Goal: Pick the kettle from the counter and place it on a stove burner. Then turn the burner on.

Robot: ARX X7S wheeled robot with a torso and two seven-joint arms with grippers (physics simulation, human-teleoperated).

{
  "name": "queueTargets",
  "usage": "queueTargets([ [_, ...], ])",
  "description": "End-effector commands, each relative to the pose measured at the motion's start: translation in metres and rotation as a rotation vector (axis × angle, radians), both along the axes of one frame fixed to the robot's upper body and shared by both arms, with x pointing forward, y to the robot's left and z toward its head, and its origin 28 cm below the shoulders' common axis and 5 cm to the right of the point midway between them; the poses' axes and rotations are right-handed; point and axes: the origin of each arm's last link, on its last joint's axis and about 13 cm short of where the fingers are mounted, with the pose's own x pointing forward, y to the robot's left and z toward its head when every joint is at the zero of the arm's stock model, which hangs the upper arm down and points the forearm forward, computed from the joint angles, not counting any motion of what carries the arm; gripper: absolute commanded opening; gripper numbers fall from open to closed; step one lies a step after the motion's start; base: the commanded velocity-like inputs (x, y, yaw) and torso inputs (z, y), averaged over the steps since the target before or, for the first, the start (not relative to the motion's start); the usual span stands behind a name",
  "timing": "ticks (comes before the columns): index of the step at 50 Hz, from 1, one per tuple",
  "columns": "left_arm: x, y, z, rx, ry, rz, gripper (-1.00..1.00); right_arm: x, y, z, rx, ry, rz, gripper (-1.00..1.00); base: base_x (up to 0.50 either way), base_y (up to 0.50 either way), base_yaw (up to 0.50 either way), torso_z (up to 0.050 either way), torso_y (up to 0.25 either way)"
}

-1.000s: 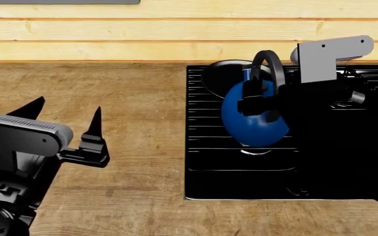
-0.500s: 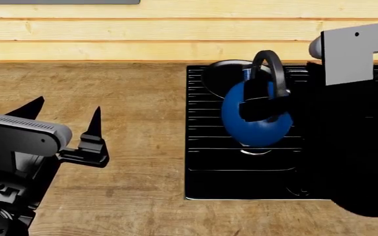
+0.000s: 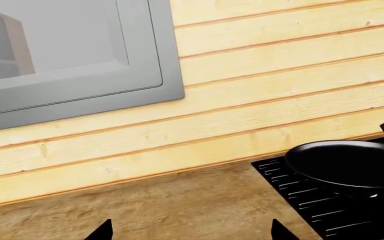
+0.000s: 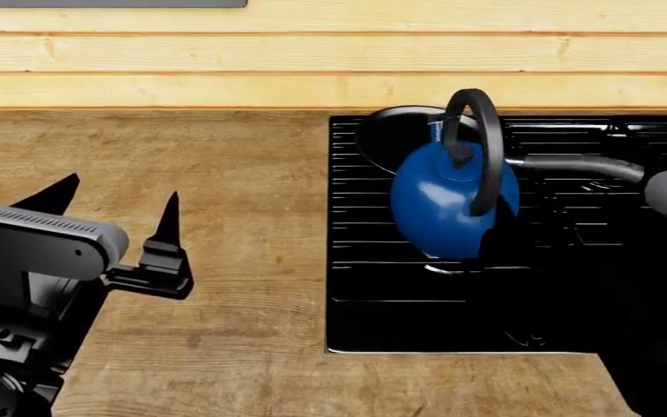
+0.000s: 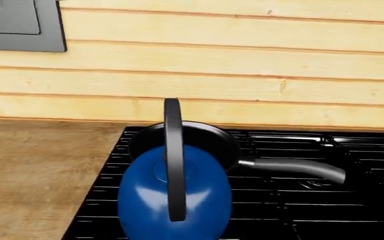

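Observation:
The blue kettle [image 4: 444, 204] stands upright on the black stove [image 4: 426, 313], over the front-left burner [image 4: 455, 268], whose silvery glint shows under its base. Nothing grips its arched black handle [image 4: 490, 148]. In the right wrist view the kettle [image 5: 172, 200] fills the near middle, and no fingers show against the black grates. My right arm [image 4: 658, 347] is a dark mass at the lower right, its gripper lost in the black. Over the wood counter [image 4: 218, 165], far to the kettle's left, my left gripper [image 4: 119, 204] is open and empty.
A black frying pan [image 4: 398, 130] sits on the back-left burner just behind the kettle, its grey handle [image 4: 577, 165] pointing right. A wood-plank wall runs along the back. A grey window frame [image 3: 78, 95] is set in that wall.
My right gripper has let go of the kettle's handle and drawn back to the right and down. The kettle stays on the burner. The left arm has not moved.

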Motion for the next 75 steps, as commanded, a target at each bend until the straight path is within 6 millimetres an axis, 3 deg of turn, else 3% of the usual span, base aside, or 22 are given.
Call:
queueTargets([
  [1,-0.002,-0.001,0.0,0.002,0.0,-0.002,1.0,-0.034,-0.012,-0.001,0.041,0.1,-0.08,1.0,0.0,0.0,0.0,0.0,0.0],
  [16,-0.002,-0.002,0.001,0.006,-0.001,0.0,1.0,-0.051,-0.037,-0.012,0.092,0.208,-0.17,1.0,0.0,0.0,0.0,0.0,0.0],
  [41,0.001,-0.003,-0.002,0.006,0.007,-0.001,1.0,-0.014,-0.03,-0.008,-0.085,0.311,-0.119,1.0,0.0,0.0,0.0,0.0,0.0],
  [55,0.002,-0.004,-0.004,0.013,0.015,-0.002,1.0,-0.016,-0.026,-0.019,-0.133,0.432,-0.003,1.0,0.0,0.0,0.0,0.0,0.0],
  [75,0.003,-0.003,-0.005,0.01,0.017,-0.001,1.0,-0.015,-0.033,-0.042,-0.059,0.412,-0.009,1.0,0.0,0.0,0.0,0.0,0.0],
])
